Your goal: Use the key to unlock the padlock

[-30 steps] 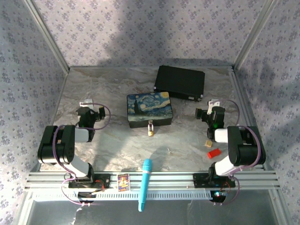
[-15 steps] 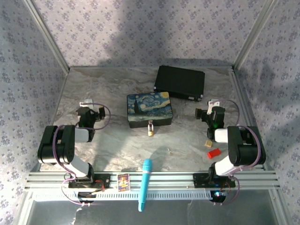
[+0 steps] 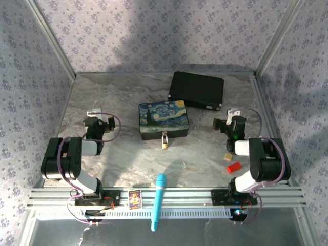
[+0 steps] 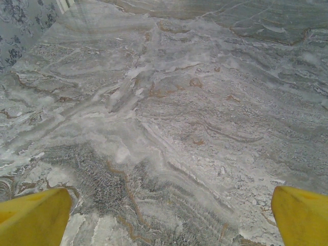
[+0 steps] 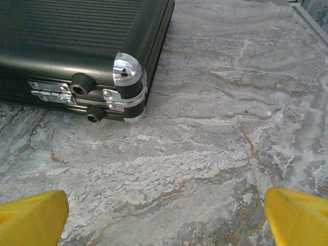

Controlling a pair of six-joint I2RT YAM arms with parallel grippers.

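The left fingers (image 4: 32, 218), yellow-tipped, are standing wide apart and gripping nothing, with bare grey marbled desk (image 4: 169, 118) lying between them. The right fingers (image 5: 31, 218), also yellow-tipped, are spread just as wide and are holding nothing. They are facing the chrome-capped corner of a black ribbed case (image 5: 77, 31).

In the top view, the left arm (image 3: 64, 159) is sitting well to the left of the Starry Night painted box (image 3: 164, 119). The right arm (image 3: 259, 159) is sitting well to the box's right. The tiny brass-gold padlock with a thin silver shackle (image 3: 165, 141) is lying on the desk against the middle of the box's near edge, apart from both arms. Whether its shackle is passing through a hasp cannot be told.

The black case is lying behind the box and to its right. A tiny silvery piece (image 3: 185, 165), too small to identify, is lying in front of the box, slightly right. A small tan block (image 3: 227, 156) and a small red block (image 3: 233, 167) are lying further right of the box, beside the right arm. A light blue microphone and a small picture card (image 3: 135, 198) are lying in front of the box at the desk's near rail.
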